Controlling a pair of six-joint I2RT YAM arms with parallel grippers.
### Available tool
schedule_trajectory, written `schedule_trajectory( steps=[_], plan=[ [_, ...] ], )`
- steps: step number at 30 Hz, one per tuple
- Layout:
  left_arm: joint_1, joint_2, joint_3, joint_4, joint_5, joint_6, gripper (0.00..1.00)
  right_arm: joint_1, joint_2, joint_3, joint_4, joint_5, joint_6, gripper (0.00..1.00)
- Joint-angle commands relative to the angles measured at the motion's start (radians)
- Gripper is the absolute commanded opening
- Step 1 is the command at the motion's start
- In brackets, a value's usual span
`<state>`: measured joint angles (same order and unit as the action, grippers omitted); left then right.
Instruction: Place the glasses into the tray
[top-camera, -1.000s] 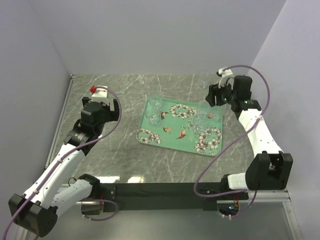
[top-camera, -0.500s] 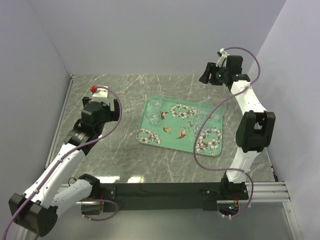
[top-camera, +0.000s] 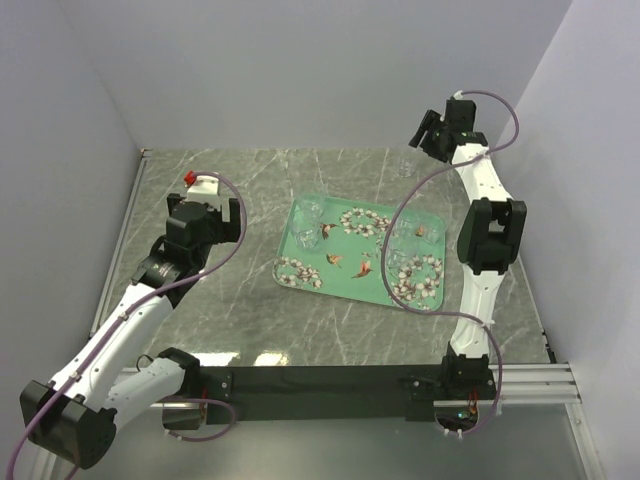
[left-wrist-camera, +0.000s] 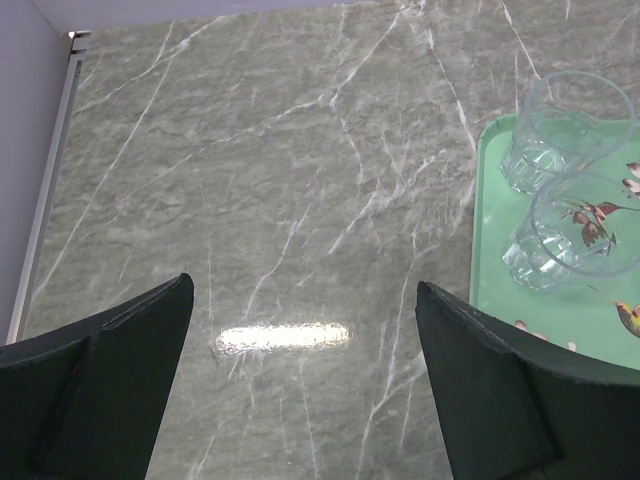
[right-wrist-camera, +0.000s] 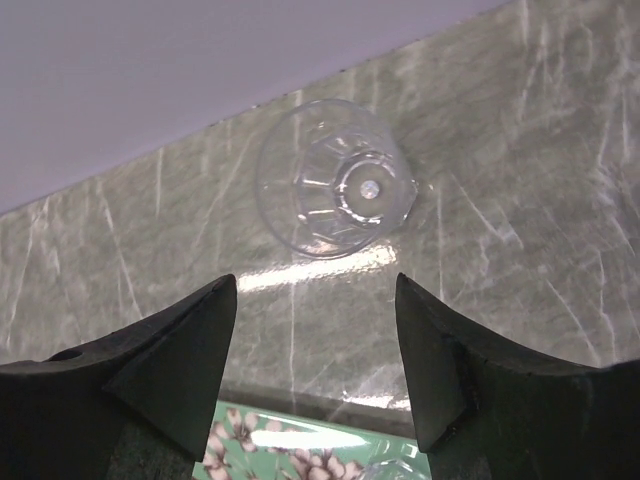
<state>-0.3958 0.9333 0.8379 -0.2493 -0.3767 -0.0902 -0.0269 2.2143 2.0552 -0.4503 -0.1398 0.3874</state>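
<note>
The mint-green tray (top-camera: 345, 262) lies mid-table, with several clear glasses inside: two at its left end (top-camera: 307, 222) and more at its right end (top-camera: 402, 238). One glass (top-camera: 404, 166) stands apart on the marble at the back right. My right gripper (top-camera: 423, 132) hangs open above that lone glass (right-wrist-camera: 335, 180), which sits beyond my jaws (right-wrist-camera: 315, 280) close to the wall; nothing is between them. My left gripper (top-camera: 222, 218) is wide open over bare table left of the tray. Its view (left-wrist-camera: 304, 287) shows two glasses (left-wrist-camera: 572, 232) inside the tray rim (left-wrist-camera: 484, 240).
Grey walls close off the back and both sides. A metal strip (top-camera: 122, 230) runs along the table's left edge. The tray's back edge (right-wrist-camera: 300, 445) shows at the bottom of the right wrist view.
My right arm has lowered from above the tray's right end and stretched toward the back wall, over the lone glass, its jaws opening a little wider. The left arm has barely moved.
</note>
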Motion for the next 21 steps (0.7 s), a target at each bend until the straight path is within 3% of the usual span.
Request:
schedule_trajectory(
  steps=[1,10,21],
  plan=[
    [0.002,0.004,0.001,0.03,-0.01,0.01,0.99,-0.007,0.013,0.033,0.027,0.088,0.077,0.72],
    [0.002,0.006,-0.002,0.033,-0.014,0.014,0.99,-0.005,0.102,0.075,0.048,0.138,0.077,0.69],
    [0.003,0.024,0.001,0.03,-0.03,0.015,0.99,-0.013,0.179,0.123,0.059,0.134,0.077,0.47]
  ],
)
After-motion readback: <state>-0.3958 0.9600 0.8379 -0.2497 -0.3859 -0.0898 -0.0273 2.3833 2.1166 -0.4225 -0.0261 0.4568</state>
